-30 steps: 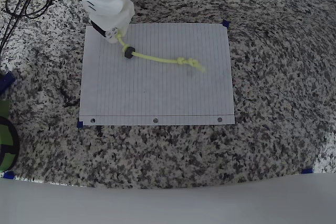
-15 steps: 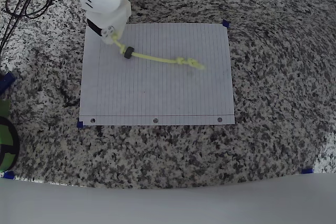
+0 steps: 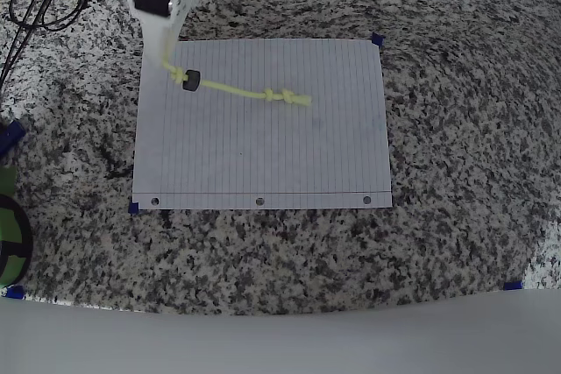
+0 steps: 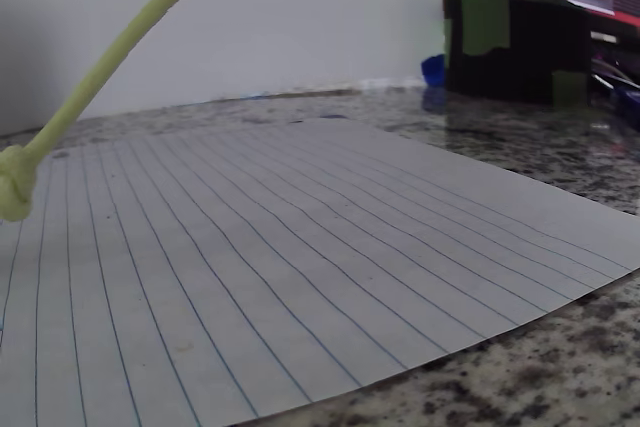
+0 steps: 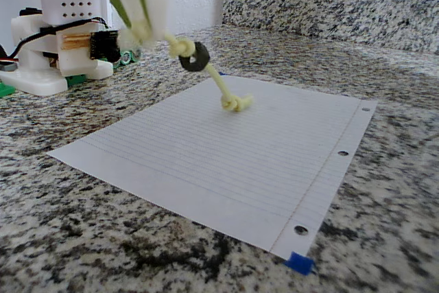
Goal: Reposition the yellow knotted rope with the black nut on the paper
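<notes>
Here the pincer (image 3: 166, 60) pinches the yellow knotted rope (image 3: 245, 92), which slants down-right over the paper (image 3: 263, 155).

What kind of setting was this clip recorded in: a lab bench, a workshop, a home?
Most likely a home kitchen counter: a speckled granite countertop with a matching granite backsplash against a white wall. A white lined sheet of paper, marked at its corners with blue tape, serves as the work area.
</notes>
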